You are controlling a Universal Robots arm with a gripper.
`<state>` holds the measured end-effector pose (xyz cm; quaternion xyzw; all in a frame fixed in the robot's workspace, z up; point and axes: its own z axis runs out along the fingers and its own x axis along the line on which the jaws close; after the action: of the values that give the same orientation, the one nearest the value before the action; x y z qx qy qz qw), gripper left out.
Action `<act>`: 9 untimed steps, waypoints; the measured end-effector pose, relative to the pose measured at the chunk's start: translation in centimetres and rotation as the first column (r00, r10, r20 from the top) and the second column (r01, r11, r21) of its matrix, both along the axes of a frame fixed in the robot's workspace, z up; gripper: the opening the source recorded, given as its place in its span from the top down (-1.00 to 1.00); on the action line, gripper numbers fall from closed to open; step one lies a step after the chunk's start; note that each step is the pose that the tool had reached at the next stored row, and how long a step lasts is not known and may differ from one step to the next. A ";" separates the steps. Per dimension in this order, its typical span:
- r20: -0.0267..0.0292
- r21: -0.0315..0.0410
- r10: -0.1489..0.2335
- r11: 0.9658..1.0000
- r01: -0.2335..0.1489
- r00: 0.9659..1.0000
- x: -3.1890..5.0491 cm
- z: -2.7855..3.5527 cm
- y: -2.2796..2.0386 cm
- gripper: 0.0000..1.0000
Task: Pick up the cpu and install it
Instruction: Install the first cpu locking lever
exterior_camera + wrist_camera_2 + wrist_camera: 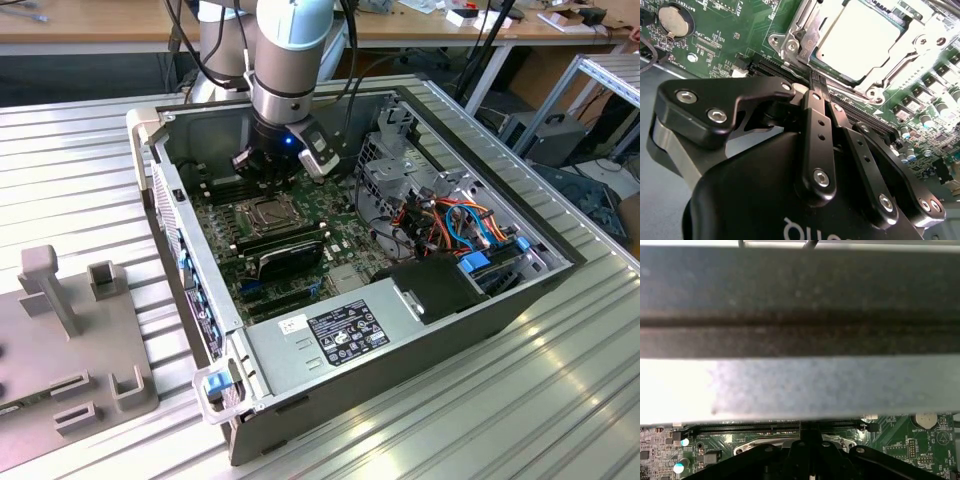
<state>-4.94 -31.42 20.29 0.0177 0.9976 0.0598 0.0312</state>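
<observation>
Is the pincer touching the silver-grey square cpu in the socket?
Apart. In the second wrist view the shut black pincer ends beside the metal socket frame; the silver-grey square cpu lies beyond it, untouched.

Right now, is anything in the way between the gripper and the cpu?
Nothing visible does. In the second wrist view the cpu lies with its top bare inside the socket frame, and the gripper, fingers together, sits just outside that frame's edge.
</observation>
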 end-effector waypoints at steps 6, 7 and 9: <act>0.000 -0.001 0.000 1.000 0.000 1.000 0.00 0.85 0.00 0.79; 0.000 -0.002 0.000 1.000 0.000 1.000 0.00 1.26 0.00 0.79; 0.000 -0.002 0.000 1.000 0.000 1.000 0.00 1.70 0.00 0.79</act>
<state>-4.94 -31.42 21.98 0.0177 0.9976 0.0589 0.0310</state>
